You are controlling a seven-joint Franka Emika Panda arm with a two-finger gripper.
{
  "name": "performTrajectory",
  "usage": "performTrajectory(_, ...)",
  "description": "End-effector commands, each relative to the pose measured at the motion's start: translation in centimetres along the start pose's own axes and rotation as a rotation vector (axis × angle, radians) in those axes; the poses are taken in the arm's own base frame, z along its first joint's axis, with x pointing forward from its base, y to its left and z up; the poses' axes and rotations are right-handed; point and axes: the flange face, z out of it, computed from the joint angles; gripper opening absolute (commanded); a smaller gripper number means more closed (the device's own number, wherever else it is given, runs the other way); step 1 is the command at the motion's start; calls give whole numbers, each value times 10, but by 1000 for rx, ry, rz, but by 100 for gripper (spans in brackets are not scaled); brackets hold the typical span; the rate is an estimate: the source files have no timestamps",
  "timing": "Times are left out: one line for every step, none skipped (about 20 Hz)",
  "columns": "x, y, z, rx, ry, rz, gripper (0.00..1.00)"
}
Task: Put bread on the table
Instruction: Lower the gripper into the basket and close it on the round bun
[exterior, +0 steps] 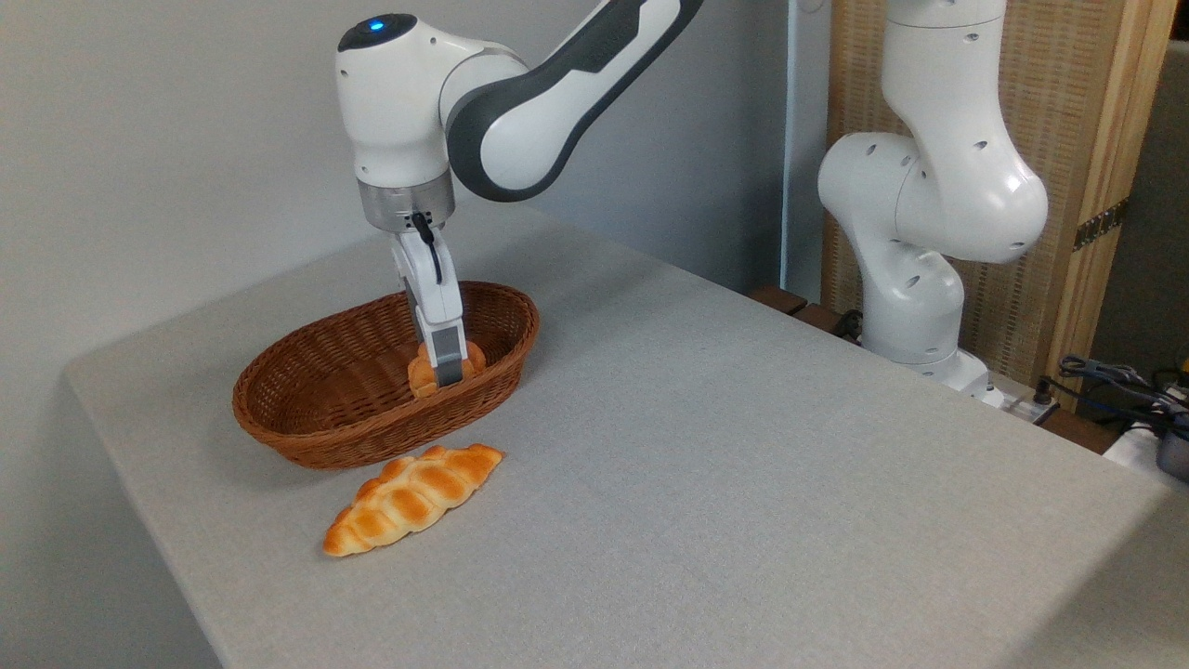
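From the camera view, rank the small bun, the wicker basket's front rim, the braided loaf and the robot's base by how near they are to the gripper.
1. Small bun: between the fingers of the gripper, inside the basket.
2. Wicker basket's front rim: just below and in front.
3. Braided loaf: on the table, in front of the basket.
4. Robot's base: far right, at the table's back edge.
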Motion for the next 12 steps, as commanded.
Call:
performTrajectory(-1,0,9,2,-2,14,28)
performTrajectory(-1,0,9,2,-2,14,25)
performTrajectory(-1,1,9,2,-2,15,24)
performTrajectory(-1,0,9,2,-2,14,24)
performTrajectory(-1,0,8,5,0,14,22)
performTrajectory(-1,0,8,5,0,15,20)
performTrajectory(-1,0,7,6,1,16,20)
performTrajectory(0,0,5,9,4,16,19)
performTrajectory(-1,-4,0,15,12,7,19)
performTrajectory(2,-8,-9,24,31,-8,15)
performTrajectory(7,-14,-25,30,58,-29,8)
performTrajectory(5,-27,-41,21,82,-84,8)
